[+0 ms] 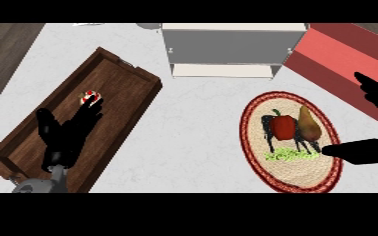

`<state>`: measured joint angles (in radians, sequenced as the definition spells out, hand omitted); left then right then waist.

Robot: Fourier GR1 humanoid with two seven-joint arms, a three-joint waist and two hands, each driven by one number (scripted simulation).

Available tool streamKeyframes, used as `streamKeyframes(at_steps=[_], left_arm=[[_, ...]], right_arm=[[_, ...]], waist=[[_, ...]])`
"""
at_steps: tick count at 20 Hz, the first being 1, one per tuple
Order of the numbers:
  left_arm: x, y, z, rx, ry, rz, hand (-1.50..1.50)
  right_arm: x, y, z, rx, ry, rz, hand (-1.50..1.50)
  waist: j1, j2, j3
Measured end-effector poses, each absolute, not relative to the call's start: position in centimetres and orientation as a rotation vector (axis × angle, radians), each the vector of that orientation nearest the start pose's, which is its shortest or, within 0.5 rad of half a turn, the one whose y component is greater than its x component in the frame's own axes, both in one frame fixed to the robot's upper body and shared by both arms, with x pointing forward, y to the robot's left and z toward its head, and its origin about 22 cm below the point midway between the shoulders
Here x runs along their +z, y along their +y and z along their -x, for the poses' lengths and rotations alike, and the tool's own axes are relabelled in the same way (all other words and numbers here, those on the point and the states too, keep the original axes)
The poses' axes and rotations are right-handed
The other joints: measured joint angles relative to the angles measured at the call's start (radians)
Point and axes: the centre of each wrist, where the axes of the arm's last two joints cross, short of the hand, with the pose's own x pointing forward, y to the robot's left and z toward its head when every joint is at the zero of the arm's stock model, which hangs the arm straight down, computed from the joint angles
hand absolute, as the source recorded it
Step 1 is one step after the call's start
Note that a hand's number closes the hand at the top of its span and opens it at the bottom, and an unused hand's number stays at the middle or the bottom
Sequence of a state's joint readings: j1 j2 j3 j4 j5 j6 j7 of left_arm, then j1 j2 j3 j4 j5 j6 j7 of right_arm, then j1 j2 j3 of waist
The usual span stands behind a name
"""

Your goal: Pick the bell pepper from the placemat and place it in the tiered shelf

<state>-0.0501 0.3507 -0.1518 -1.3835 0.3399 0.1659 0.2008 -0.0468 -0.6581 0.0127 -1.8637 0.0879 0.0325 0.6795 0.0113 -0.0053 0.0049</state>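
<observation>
The red bell pepper [282,126] stands upright on an oval woven placemat [289,172] with a red rim and a cow picture, right of centre. A brown pear [309,124] touches its right side. The tiered shelf [225,50], white and grey, stands at the back centre with its open side facing me. My right hand [356,151] comes in from the right edge, open, one finger pointing left just right of the pear and another part showing higher up at the edge. It touches nothing. My left hand [65,132] rests open, fingers up, over the wooden tray.
A long dark wooden tray [125,87] lies diagonally at the left with a small red and white object [90,98] in it. A red box [336,65] sits right of the shelf, behind the placemat. White counter separates tray, shelf and placemat.
</observation>
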Motion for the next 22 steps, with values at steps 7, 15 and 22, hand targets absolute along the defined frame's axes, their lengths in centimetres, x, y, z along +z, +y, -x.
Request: streamKeyframes(at_steps=[7, 15, 22], left_arm=[[-1.5, 28.7, -25.6, 0.027, -1.187, -0.074, 0.00], [-1.4, 29.3, -25.2, 0.034, -1.186, -0.073, 0.00], [-1.8, 29.5, -25.4, 0.036, -1.179, -0.090, 0.00]], right_arm=[[13.0, -28.1, -27.0, 0.493, -1.012, 0.726, -1.50], [10.4, -24.6, -28.4, 0.577, -0.900, 0.743, -1.50], [8.9, -23.8, -28.9, 0.591, -0.834, 0.807, -1.50]], waist=[[0.001, 0.001, 0.001], [-0.003, 0.000, 0.001], [-0.008, -0.002, 0.004]])
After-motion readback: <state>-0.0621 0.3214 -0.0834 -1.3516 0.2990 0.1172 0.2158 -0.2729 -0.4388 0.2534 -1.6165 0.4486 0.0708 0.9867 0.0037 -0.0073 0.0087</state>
